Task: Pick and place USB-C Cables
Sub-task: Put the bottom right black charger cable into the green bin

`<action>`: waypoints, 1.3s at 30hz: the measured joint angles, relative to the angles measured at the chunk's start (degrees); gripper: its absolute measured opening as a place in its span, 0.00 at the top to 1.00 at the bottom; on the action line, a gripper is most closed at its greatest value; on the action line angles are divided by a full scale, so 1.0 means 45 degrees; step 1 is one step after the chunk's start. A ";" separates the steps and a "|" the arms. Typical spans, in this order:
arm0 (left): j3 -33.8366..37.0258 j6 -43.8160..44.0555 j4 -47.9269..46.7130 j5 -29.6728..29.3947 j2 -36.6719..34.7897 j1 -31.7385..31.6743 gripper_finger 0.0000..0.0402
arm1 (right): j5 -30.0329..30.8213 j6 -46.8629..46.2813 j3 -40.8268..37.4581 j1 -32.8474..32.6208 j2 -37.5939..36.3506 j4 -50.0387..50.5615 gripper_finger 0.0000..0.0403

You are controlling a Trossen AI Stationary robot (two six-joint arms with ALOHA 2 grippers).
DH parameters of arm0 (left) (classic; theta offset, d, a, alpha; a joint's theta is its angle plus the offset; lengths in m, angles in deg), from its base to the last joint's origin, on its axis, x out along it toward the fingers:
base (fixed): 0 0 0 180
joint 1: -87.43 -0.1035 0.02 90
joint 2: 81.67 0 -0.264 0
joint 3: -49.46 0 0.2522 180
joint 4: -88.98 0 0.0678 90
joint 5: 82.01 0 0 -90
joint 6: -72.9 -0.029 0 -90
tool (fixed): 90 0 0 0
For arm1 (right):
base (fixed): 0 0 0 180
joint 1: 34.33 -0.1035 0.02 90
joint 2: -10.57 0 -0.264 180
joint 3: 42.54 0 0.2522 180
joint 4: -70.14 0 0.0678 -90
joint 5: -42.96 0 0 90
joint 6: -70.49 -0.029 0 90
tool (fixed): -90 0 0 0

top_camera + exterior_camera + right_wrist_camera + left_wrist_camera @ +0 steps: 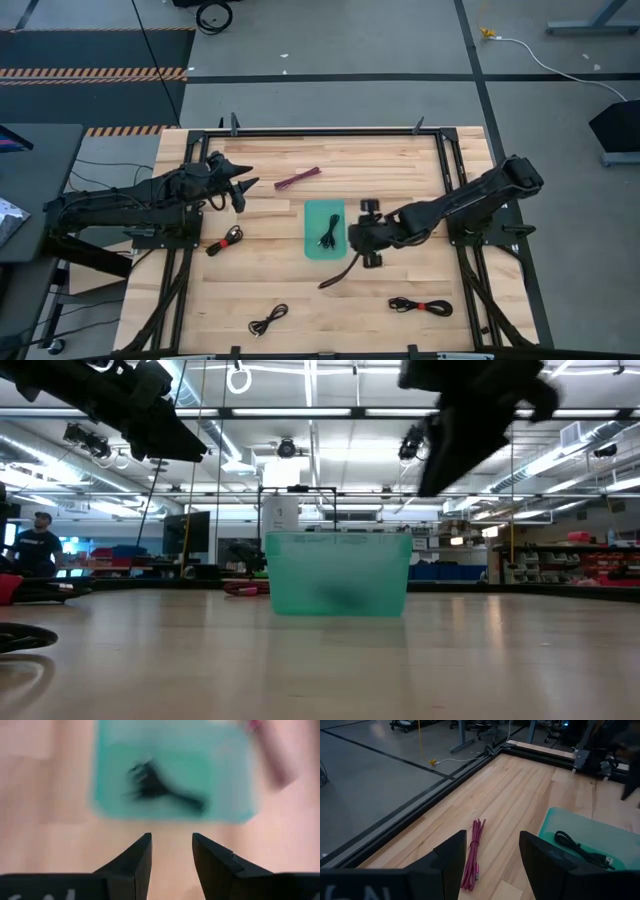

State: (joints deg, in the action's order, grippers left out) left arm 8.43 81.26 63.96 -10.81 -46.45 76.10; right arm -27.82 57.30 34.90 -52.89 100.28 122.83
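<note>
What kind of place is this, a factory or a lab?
Probably a robotics lab or workshop: a wooden workbench with two robot arms, hazard-striped concrete floor, and, in the low view, shelving under strip lights.

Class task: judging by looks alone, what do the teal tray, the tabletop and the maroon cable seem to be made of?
Teal tray: probably plastic, translucent, since light passes through its walls in the low view. Tabletop: pale wood planks with visible grain and seams, matte. Maroon cable: seemingly braided fabric sheath, given its fine woven pattern.
</note>
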 joint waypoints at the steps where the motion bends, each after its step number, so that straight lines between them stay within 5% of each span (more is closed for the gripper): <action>1: 0.0000 -0.0003 0.0036 0.0000 0.0004 0.0000 0.53 | -0.0866 -0.0798 0.0000 -0.0055 -0.0060 0.0408 0.64; 7: 0.0000 -0.0632 0.0724 0.0000 -0.0001 -0.0005 0.53 | -0.4773 -0.3948 0.0000 -0.0534 -0.0014 0.1826 0.64; 16: 0.0005 -0.1876 0.2084 -0.0004 0.0002 -0.0003 0.53 | -0.6924 -0.6765 -0.0005 -0.1965 -0.0005 0.1945 0.64; 27: 0.0005 -0.3058 0.4041 0.0000 -0.0001 -0.0029 0.53 | -0.5554 -1.0462 -0.0005 -0.4572 0.0058 0.1969 0.65; 39: 0.0005 -0.0951 0.2391 0.0205 0.0004 0.0406 0.53 | -0.4320 -1.3404 -0.0005 -0.6208 0.0505 0.1847 0.59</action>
State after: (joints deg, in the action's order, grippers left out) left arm 8.45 76.98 74.72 -9.89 -46.43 77.92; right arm -47.26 -3.02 34.88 -80.82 102.55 131.14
